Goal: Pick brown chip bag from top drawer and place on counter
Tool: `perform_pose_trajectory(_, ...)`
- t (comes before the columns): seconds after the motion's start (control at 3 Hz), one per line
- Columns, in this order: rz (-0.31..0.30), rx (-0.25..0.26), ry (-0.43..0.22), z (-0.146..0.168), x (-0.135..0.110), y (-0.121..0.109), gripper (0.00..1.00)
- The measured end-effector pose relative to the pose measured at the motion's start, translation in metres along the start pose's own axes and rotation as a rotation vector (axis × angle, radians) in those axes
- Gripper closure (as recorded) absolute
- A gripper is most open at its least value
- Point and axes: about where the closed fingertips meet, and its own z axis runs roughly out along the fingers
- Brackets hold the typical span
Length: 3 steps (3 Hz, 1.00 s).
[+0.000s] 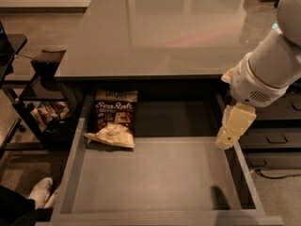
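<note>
The brown chip bag (113, 118) lies flat in the back left corner of the open top drawer (155, 182), with white "Sea Salt" script on it and its pale end toward the front. The counter (155, 29) spreads above and behind the drawer. My gripper (230, 133), cream-coloured, hangs from the white arm at the drawer's right wall, pointing down, well to the right of the bag and apart from it. It holds nothing that I can see.
A small black side shelf (44, 60) stands left of the drawer, with reddish snack packets (49, 113) on its lower level. Dark drawer fronts (273, 138) are at the right. A white shoe (40, 192) shows at the lower left.
</note>
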Motion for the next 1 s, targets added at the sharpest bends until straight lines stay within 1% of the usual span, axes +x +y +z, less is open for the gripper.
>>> perform_pose_trajectory(0.33, 0.04, -0.029, -0.086, 0.039, -0.01, 0.014, 0.0)
perform_pose_trajectory(0.67, 0.1, -0.06, -0.235, 0.093, -0.034, 0.022, 0.0)
perform_pose_trajectory(1.0, 0.186, -0.07, -0.367, 0.129, -0.056, 0.014, 0.0)
